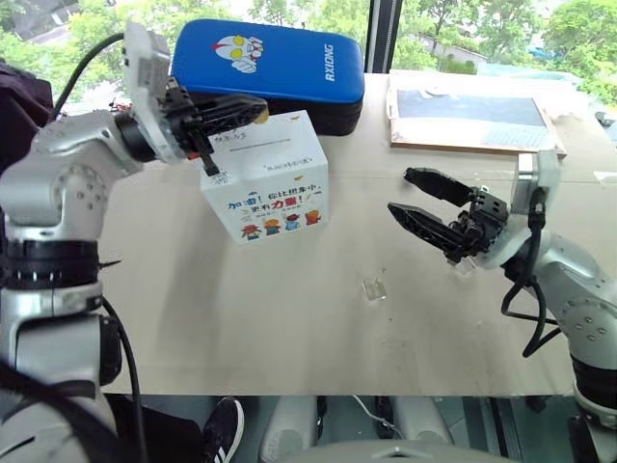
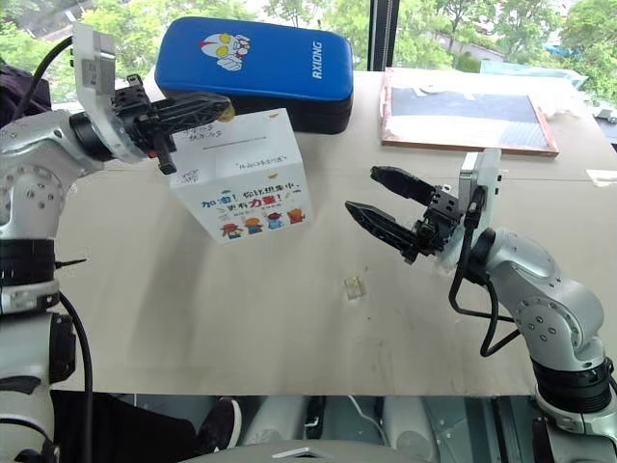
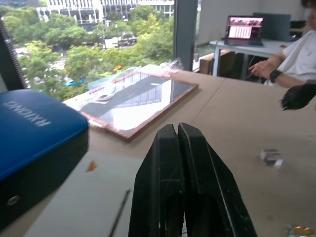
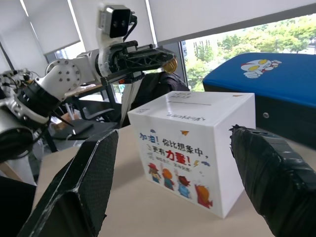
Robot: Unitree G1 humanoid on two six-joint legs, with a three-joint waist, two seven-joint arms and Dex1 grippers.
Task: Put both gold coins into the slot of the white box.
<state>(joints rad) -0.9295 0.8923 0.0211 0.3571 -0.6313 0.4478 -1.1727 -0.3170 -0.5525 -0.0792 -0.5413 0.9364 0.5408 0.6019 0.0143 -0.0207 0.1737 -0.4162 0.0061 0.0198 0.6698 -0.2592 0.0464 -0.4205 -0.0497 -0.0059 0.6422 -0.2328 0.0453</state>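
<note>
Across the centre of the frame runs the tan counter [image 1: 318, 318]; at upper left the white box [image 1: 265, 178] stands before a blue padded case [image 1: 280, 68], its slot [image 1: 258, 147] a thin line on top; above it the left hand [image 1: 253, 108] is pinched shut on a gold coin [image 4: 170, 64]; at right the right hand [image 1: 424, 203] gapes wide, empty. By my reading insertion is just coming; the second coin's whereabouts I cannot tell. Windows show trees.
</note>
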